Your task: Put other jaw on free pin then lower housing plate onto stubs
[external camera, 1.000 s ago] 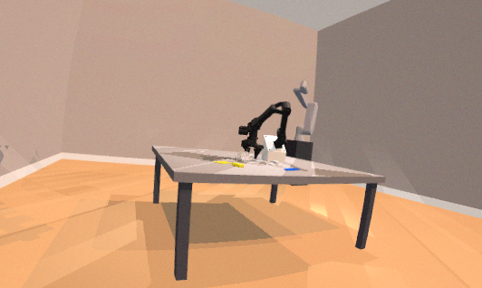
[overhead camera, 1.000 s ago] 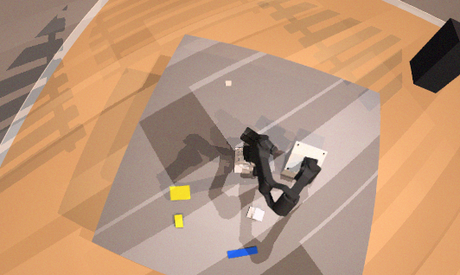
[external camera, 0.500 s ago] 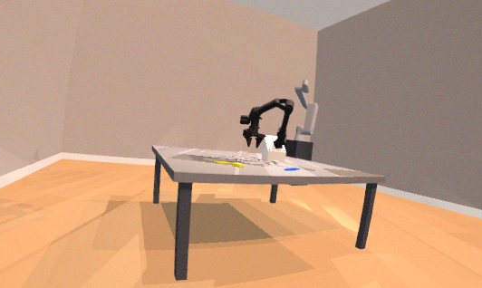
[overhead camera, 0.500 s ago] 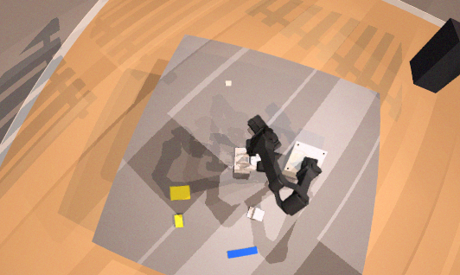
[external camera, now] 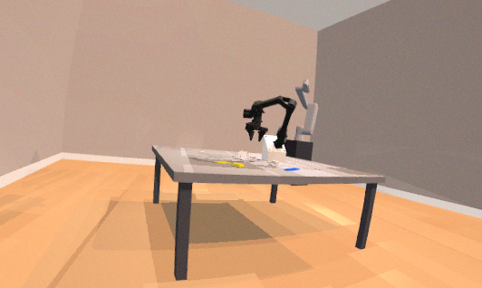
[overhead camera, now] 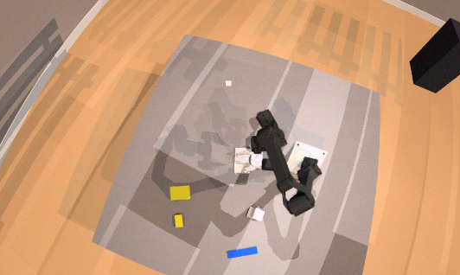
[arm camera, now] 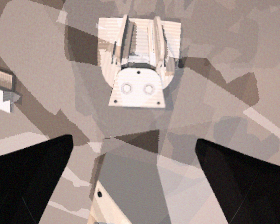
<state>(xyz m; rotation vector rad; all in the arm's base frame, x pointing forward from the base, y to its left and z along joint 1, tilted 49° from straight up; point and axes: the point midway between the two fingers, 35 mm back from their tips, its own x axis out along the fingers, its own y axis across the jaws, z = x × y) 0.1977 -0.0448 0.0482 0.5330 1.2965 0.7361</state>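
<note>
My gripper is wide open and empty, raised above the table, with its fingertips apart from the assembly. The pale base lies on the table. On it the left jaw and right jaw stand side by side, nearly mirrored, with a gap between them. The white housing plate lies over their near ends and looks level and square from above. Two round stub ends show through it. The pins and gear teeth are hidden under the plate.
A white slanted board stands beside the arm's base. A small white block, two yellow blocks, a blue bar and a tiny white cube lie around.
</note>
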